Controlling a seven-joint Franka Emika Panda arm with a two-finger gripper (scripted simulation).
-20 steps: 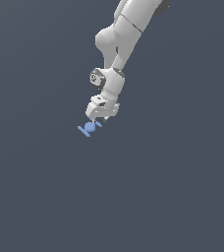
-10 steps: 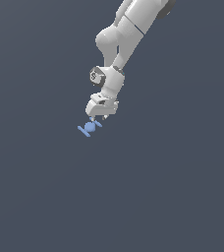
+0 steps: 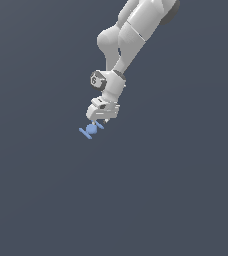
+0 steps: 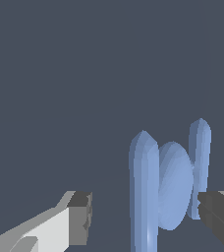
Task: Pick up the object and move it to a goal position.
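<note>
Pincer (image 4: 145, 216) spread wide | object (image 4: 169, 184) between fingers, untouched

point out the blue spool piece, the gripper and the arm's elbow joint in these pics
blue spool piece (image 4: 175, 184), wrist view, on its round middle blob
gripper (image 4: 146, 216), wrist view, midway between the two dark fingertips
arm's elbow joint (image 3: 109, 44), exterior view, on the rounded white housing

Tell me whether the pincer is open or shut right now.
Open. In the wrist view the pincer has its two fingers spread apart, and the light-blue spool piece sits between them, nearer one finger; contact cannot be told.
</note>
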